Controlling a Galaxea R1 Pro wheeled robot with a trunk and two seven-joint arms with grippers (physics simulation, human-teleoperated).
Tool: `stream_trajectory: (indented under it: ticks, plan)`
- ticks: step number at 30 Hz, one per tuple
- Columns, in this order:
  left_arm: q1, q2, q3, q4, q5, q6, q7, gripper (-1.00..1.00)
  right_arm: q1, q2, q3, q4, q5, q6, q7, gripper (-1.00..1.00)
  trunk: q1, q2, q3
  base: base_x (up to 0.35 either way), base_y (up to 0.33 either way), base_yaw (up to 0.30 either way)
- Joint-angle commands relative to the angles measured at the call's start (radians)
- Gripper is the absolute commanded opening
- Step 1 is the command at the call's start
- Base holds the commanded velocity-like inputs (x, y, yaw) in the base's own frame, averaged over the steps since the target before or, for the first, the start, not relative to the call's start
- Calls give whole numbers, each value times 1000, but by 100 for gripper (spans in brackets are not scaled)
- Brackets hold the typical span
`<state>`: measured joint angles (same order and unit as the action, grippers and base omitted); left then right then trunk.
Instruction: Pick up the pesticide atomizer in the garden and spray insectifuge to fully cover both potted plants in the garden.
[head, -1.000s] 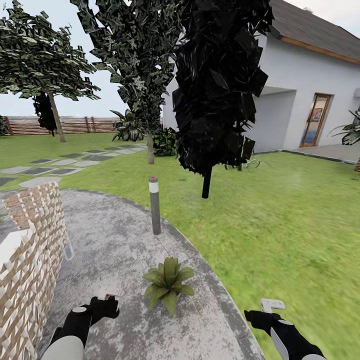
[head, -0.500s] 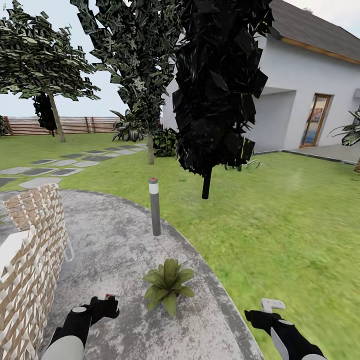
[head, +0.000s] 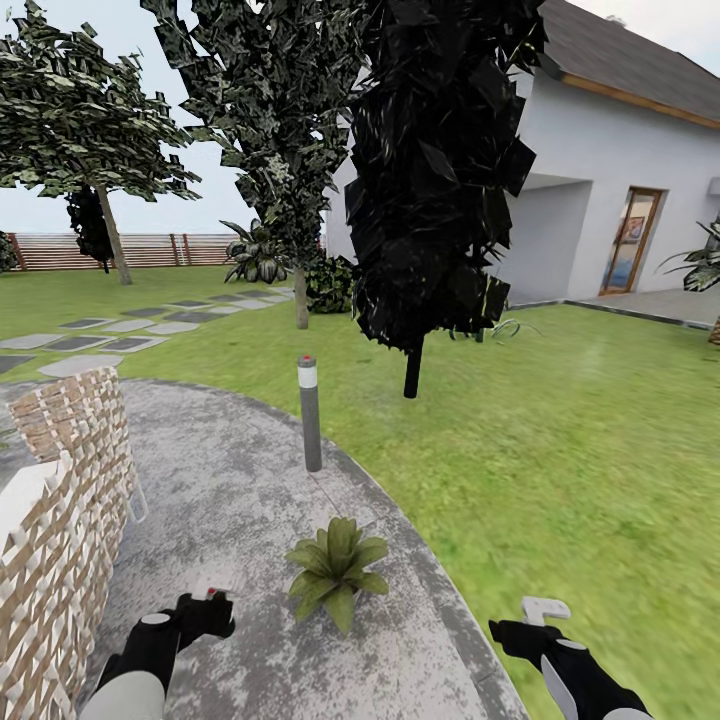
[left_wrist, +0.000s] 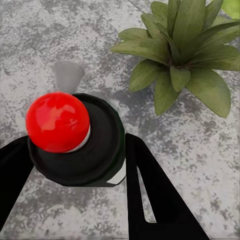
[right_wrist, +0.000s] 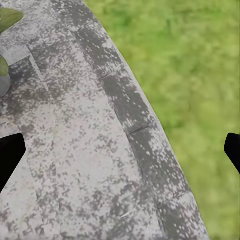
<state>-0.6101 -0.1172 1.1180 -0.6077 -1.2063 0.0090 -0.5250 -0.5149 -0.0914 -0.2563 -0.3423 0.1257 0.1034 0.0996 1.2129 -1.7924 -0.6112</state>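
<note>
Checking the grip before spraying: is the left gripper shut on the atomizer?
Yes, shut: the left gripper has black fingers against both sides of the pesticide atomizer.

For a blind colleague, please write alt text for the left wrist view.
The left gripper holds a dark spray bottle with a red ball top, its pale nozzle aimed toward a leafy potted plant on grey mottled paving.

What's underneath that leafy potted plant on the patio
The green broad-leaved potted plant stands on the round mottled grey paved patio, near its edge by the lawn. Its spreading leaves cover the pot, so the pot and the paving directly beneath cannot be seen.
</note>
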Motion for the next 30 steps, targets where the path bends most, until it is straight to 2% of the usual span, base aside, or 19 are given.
stream_trajectory:
  ticks: [1, 5, 8, 10, 12, 13, 14, 15, 16, 18, 20, 21, 22, 24, 25, 27, 30]
  plan:
    - [-3, -2, 7, -11, -3, 17, -7, -100, 0, 1, -8, -3, 11, 5, 8, 100, 0, -1, -1, 0, 0, 0]
    - [-3, -5, 4, -40, -3, 46, -9, -100, 0, 1, -6, -4, 13, 5, 6, 100, -12, 20, 8, 0, 0, 0]
    - [-4, -4, -22, -45, -3, 50, -9, -100, 0, 1, -5, -6, 15, 9, 10, 100, -23, 41, 18, 0, 0, 0]
    - [-4, -4, -70, -55, -2, 50, -9, -100, 0, -3, -6, -20, 17, 16, 12, 100, -31, 55, 24, 0, 0, 0]
    - [-5, -5, -129, -75, -2, 51, -19, -100, 0, -17, -4, -97, 20, 25, 14, 100, -38, 69, 30, 0, 0, 0]
    - [-5, -5, -158, -85, -2, 51, -25, -100, 0, -20, -4, -162, 20, 46, 15, 100, -42, 76, 33, 0, 0, 0]
    - [-5, -5, -196, -96, -2, 52, -31, -100, 0, -24, -3, -253, 21, 96, 18, 100, -42, 76, 33, 0, 0, 0]
    - [-5, -6, -217, -102, -2, 53, -34, -100, 0, -26, -2, -303, 21, 142, 32, 100, -42, 76, 33, 0, 0, 0]
    - [-6, -7, -247, -107, -1, 59, -36, -100, 0, -28, -2, -355, 21, 216, 94, 100, -42, 76, 33, 0, 0, 0]
    - [-8, -14, -290, -113, 0, 73, -37, -100, 0, -40, -1, -396, 25, 292, 271, 100, -42, 76, 33, 0, 0, 0]
    - [-8, -24, -307, -123, 3, 77, -39, -100, 0, -50, -1, -408, 34, 311, 364, 100, -42, 76, 33, 0, 0, 0]
    - [-8, -27, -311, -127, 6, 78, -39, -100, 0, -53, -1, -411, 38, 315, 387, 100, -42, 76, 33, 0, 0, 0]
    - [-8, -29, -314, -129, 27, 79, -39, -100, 0, -55, 0, -413, 41, 318, 402, 100, -42, 76, 33, 21, 0, 0]
    - [-8, -30, -317, -131, 80, 80, -38, -100, 0, -55, 23, -416, 43, 320, 410, 100, -42, 76, 33, 144, -103, 0]
    - [-8, -30, -317, -131, 92, 80, -38, -100, 0, -54, 43, -420, 44, 320, 411, 100, -42, 76, 33, 205, -165, 0]
    - [-8, -30, -317, -131, 108, 80, -38, -100, 0, -54, 86, -426, 44, 321, 412, 100, -42, 76, 33, 229, -189, 0]
    - [-8, -30, -317, -130, 114, 80, -38, -100, 0, -53, 104, -428, 44, 321, 411, 100, -42, 76, 33, 246, -201, 0]
